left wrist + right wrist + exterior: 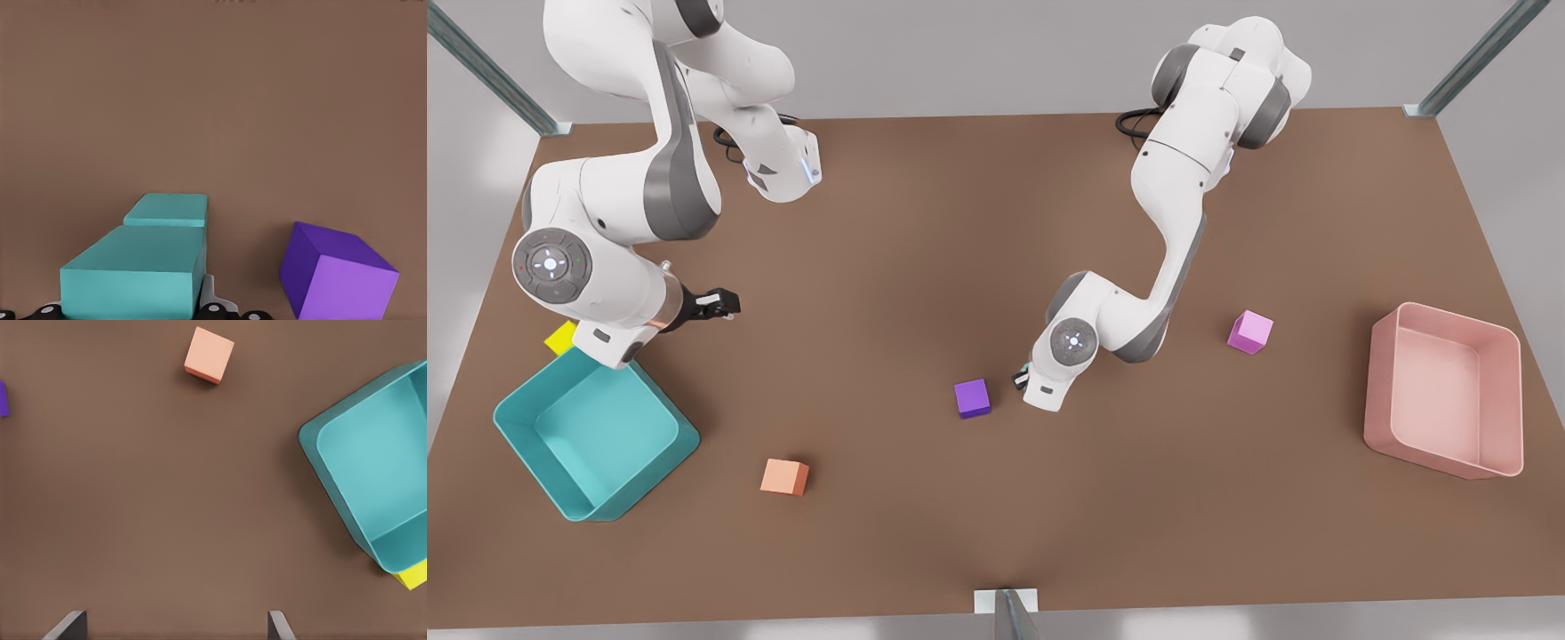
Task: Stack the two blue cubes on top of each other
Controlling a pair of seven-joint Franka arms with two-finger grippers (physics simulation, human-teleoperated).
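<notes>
left gripper (1021, 377) low at bench (925, 231) centre, jaws grasping near blue cube (137, 270); 2nd blue cube (168, 209) just beneath, purple cube (972, 397) at its 9 o'clock. step: carry/align. next: centre over 2nd, lower. right gripper (725, 302) waits near teal bin (525, 427), jaws released.

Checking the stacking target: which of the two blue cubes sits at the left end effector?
The nearer blue cube, between the left end effector's fingers; the other blue cube lies under it.
</notes>
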